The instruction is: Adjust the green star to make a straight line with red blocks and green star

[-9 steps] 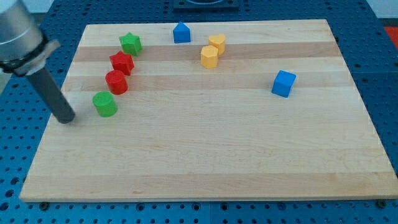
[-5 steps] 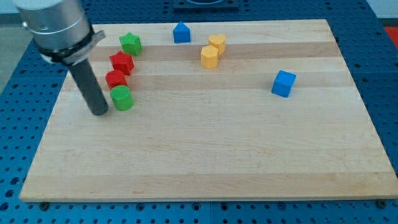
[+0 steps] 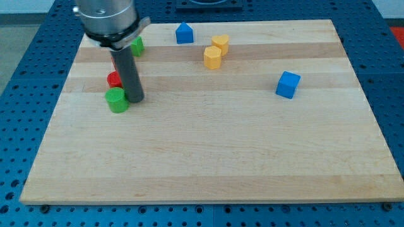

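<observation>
**Tip sits low in the column; green star lies up-frame behind the rod**

Your arm carries no jaws, only a rod, so there is no grip state to report. My tip [image 3: 135, 99] rests on the board [image 3: 208, 157] in the frame's upper left, touching or just beside the right flank of the green round block [image 3: 116, 99]. A red block [image 3: 113, 79] shows just above that block, partly hidden by the rod; any second red block is covered. The green star [image 3: 136, 45] lies further up the frame, almost straight above the tip and partly masked. Your next push, in my judgement, must begin from beyond the star, so route around the column first.
</observation>
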